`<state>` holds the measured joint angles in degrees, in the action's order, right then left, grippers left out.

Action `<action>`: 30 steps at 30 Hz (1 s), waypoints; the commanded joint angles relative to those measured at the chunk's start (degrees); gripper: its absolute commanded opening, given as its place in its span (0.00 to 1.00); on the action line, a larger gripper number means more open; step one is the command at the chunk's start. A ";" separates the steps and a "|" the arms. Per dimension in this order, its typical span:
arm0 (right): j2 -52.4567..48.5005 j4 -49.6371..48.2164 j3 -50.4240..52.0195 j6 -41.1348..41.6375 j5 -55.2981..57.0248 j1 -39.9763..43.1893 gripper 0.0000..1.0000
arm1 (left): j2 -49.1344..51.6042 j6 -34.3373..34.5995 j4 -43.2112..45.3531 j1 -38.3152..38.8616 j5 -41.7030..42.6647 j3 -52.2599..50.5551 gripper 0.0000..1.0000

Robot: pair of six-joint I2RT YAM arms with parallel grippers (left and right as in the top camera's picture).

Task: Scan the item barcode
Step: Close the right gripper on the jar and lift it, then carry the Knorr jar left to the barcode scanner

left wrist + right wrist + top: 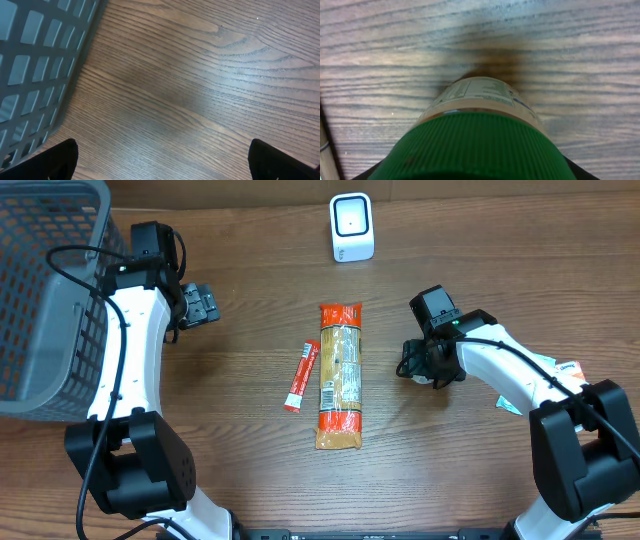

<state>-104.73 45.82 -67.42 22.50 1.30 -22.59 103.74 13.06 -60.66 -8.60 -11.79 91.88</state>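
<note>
Now, right tool [428,368]: down over jar [475,145], jaws part open with the green lid between them; we can't tell if they press on it yet.
left tool [167,161]: wide open, holds nothing, hangs over bare surface [190,85] just beside basket [40,300].
jar place: right of middle on the surface, seems upright, under right tool; scanner [352,227] well apart, toward the far edge.
risk 1: we judge the grip sits high, on the ribbed lid only; a lift could let the jar swing or slip out. Cause: little contact, round shape.
risk 2: if the jaws aren't centred, closing could tip or shove the jar.
risk 3: we see no barcode, only a fine-print panel on the label; the jar may reach the scanner with the code turned away, so no read.
risk 4: pasta pack [340,375] and sachet [301,376] lie left of the jar; we think a low carry toward the scanner could clip the pack.
basket contents: we see nothing in the part that shows; its left side is cut off.
jar contents: lid on, inside hidden, we can't say.
</note>
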 commanded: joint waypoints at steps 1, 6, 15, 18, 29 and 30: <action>1.14 1.03 -3.41 0.22 0.11 -0.22 0.42 | -0.46 -0.63 0.02 0.37 0.28 1.01 1.00; 1.11 2.08 -4.46 0.22 0.09 -0.22 0.36 | -0.46 -0.63 0.02 0.39 0.28 1.01 1.00; 1.22 4.68 -8.63 -0.48 -0.09 -0.22 0.19 | -0.46 -0.63 0.02 0.37 0.28 1.01 1.00; 1.27 9.40 -15.32 -2.75 -0.61 -0.22 0.23 | -0.46 -0.63 0.02 0.37 0.28 1.01 1.00; 1.09 16.46 -36.52 -4.55 -7.87 -0.22 0.27 | -0.46 -0.63 0.02 0.37 0.28 1.01 1.00; 0.94 16.22 -37.77 -4.55 -7.89 -0.22 0.27 | -0.46 -0.63 0.02 0.37 0.28 1.01 1.00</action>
<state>-104.77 62.54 -100.92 18.76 -4.03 -22.59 103.74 13.06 -60.64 -8.60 -11.79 91.88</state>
